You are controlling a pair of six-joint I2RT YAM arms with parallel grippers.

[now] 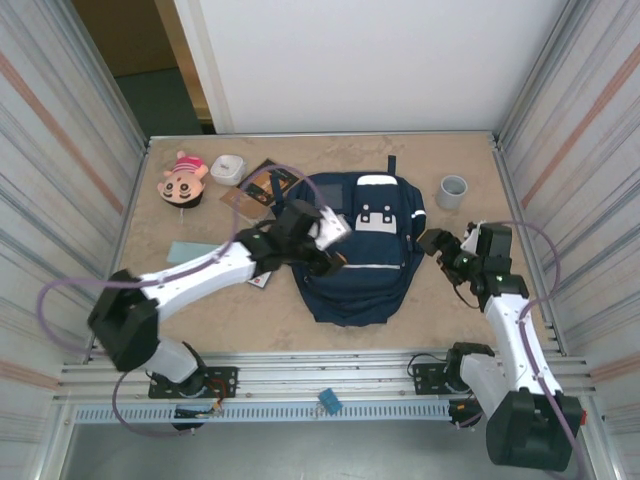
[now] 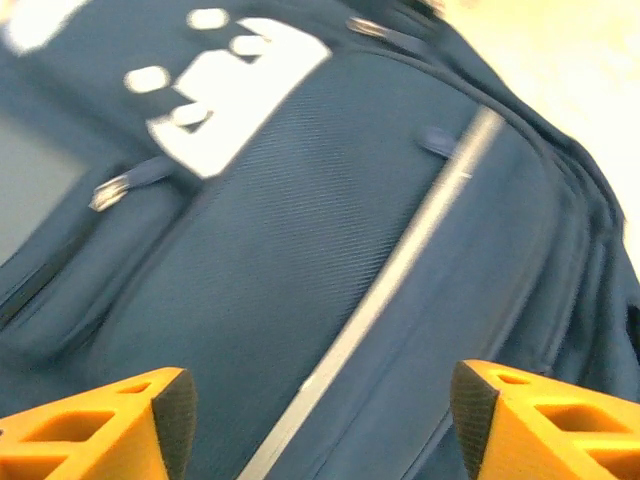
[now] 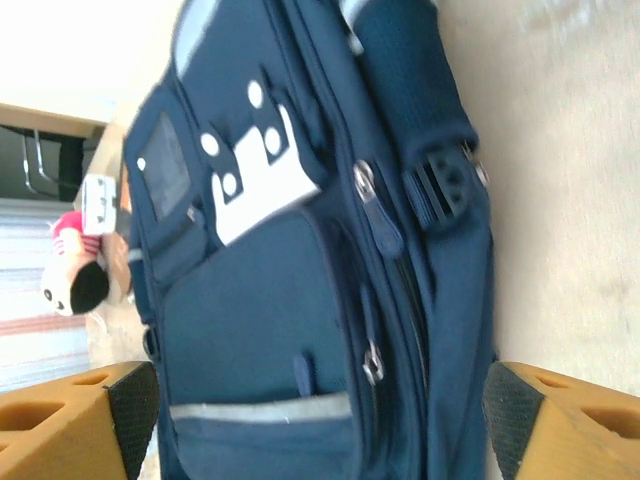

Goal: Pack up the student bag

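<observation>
At left gripper (image 2: 320, 425): fingers part open, empty, over the student bag (image 2: 300, 250) front panel.
At right gripper (image 3: 320, 420): fingers wide apart, empty, near the bag's right side.
Bag position: flat, mid-table, front up.
Done: we judge nothing packed; zips look closed.
Remaining: doll (image 1: 184, 180), book (image 1: 255, 188), cup (image 1: 453, 190) lie outside.

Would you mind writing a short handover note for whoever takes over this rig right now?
Left gripper: part open, empty, over the front of the student bag.
Right gripper: open, empty, beside the bag's right side.
Bag lies flat mid-table, zips apparently shut.
Doll, white box, booklet and grey cup lie outside it.
Done: nothing visibly packed. Left: open the bag, load the items.
</observation>
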